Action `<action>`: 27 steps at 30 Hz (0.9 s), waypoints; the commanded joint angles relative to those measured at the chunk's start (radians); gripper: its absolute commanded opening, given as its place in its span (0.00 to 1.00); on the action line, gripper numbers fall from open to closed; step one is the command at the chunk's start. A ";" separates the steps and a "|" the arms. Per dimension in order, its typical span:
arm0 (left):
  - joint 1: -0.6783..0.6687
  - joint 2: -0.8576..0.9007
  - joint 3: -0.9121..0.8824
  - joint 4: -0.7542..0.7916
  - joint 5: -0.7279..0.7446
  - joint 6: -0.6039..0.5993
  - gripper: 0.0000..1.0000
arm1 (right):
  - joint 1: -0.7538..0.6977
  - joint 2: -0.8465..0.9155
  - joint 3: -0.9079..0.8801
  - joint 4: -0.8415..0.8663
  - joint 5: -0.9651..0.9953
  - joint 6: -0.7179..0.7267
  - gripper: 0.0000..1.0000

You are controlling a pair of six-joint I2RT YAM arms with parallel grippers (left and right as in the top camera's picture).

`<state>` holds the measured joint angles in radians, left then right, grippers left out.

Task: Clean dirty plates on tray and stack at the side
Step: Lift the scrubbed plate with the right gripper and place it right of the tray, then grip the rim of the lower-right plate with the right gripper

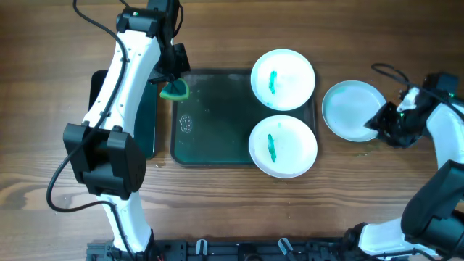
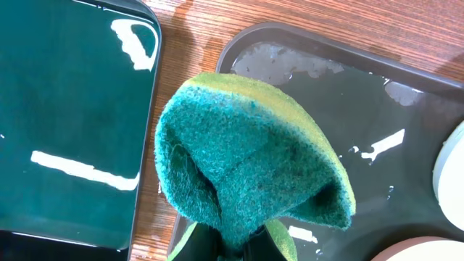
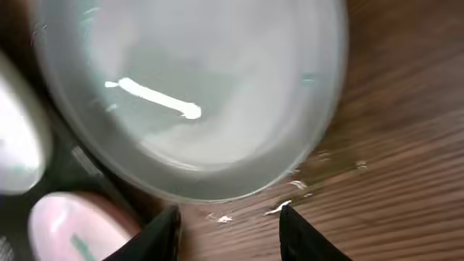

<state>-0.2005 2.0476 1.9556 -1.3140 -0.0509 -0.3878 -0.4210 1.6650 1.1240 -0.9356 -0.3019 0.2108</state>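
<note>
Right, I'm watching the overhead view, and the tray (image 1: 217, 116) is lying mid-desk with two plates sitting on its right end, the far plate (image 1: 283, 78) and the near plate (image 1: 283, 145), each showing a green smear at its centre. The third plate (image 1: 351, 109) is resting on the bare desk (image 1: 43, 43) just beside the tray's right rim, plain white. The left claw (image 1: 172, 78) is hanging over the tray's far left corner, clamping the sponge (image 1: 175, 90).

The left wrist camera is giving me what the overhead cannot: the sponge (image 2: 246, 167) is being pinched into a fold, green scrub face bulging out and yellow edge curling round the top. Under it, wet streaks are glinting on the tray (image 2: 348, 109), and the small tray (image 2: 72, 109) is lying alongside with a strip of wood between them. From above, the left arm is covering most of that small tray (image 1: 148, 123).

The right claw (image 1: 383, 119) is sitting at the third plate's right edge. From above I cannot tell how its jaws stand; the right wrist view is settling it, with the right claw (image 3: 228, 232) partly open and gripping nothing. Only wood and a few droplets (image 3: 290, 206) are showing between the fingers (image 3: 163, 235), and the plate's rim (image 3: 217, 192) is lying just ahead of them.
</note>
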 commanded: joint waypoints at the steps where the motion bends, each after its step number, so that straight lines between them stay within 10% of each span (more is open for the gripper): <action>1: 0.001 -0.005 0.008 0.000 0.010 -0.017 0.04 | 0.092 -0.016 0.021 -0.054 -0.051 -0.089 0.45; 16: 0.000 -0.005 0.008 0.000 0.010 -0.017 0.04 | 0.463 0.003 -0.184 0.128 -0.013 -0.114 0.31; 22: 0.000 -0.006 0.008 0.000 0.010 -0.017 0.04 | 0.463 0.012 -0.184 0.111 -0.014 -0.095 0.04; 27: 0.000 -0.005 0.008 0.001 0.010 -0.017 0.04 | 0.612 0.012 -0.183 0.218 -0.066 0.135 0.04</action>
<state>-0.2005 2.0476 1.9556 -1.3132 -0.0509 -0.3878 0.0971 1.6672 0.9474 -0.7692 -0.3241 0.1799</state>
